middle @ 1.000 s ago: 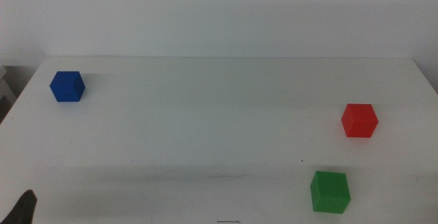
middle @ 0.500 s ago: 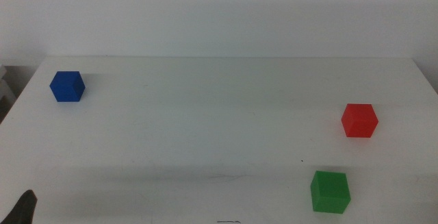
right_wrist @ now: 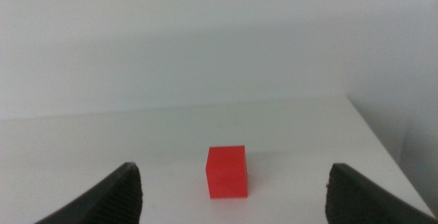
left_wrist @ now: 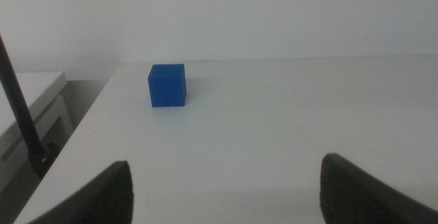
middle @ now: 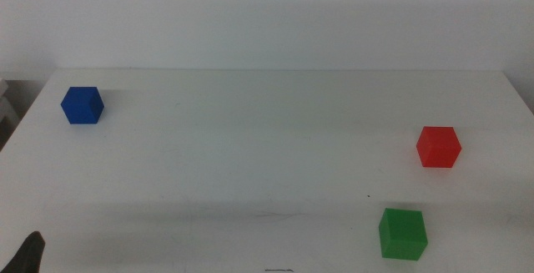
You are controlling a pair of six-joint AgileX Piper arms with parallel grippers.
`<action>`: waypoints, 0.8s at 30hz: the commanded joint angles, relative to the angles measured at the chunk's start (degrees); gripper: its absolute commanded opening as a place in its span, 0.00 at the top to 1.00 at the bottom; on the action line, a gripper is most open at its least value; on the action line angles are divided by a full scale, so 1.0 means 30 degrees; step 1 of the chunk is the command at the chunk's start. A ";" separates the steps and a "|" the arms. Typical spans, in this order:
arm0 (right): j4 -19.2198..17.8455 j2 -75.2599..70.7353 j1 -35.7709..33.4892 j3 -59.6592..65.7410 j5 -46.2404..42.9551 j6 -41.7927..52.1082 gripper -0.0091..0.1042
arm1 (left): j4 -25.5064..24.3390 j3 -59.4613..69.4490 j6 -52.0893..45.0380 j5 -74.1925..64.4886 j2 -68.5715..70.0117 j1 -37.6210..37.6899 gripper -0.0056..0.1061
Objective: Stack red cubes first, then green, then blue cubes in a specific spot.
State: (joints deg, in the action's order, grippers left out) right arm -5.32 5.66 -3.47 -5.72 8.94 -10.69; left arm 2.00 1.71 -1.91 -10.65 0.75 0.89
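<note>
I am keeping my right gripper [right_wrist: 233, 190] spread wide, centring on the red cube [right_wrist: 226, 172] at twelve o'clock; my left gripper [left_wrist: 226, 190], likewise spread, is facing the blue cube [left_wrist: 168, 85].

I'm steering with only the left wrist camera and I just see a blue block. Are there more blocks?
Observer: Yes. A red cube sits on the table's right side, far from the blue cube.
Operator: Any green one?
Observer: A green cube stands near the front edge, closer to the camera than the red one, not touching it.
Operator: Where's the other arm?
Observer: The right gripper faces the red cube, fingers wide open, holding nothing.
Operator: Is anything stacked?
Observer: No, all three cubes stand apart on the white table.
</note>
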 commanded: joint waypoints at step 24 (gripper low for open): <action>0.1103 1.9064 0.0082 -1.5329 1.0524 0.0489 0.09 | 0.0070 -0.0068 0.0066 0.1461 0.0392 0.0019 0.11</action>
State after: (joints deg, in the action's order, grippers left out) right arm -1.33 60.61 -3.47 -47.41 41.02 -10.24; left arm 2.00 1.71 -1.91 -10.65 0.75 0.89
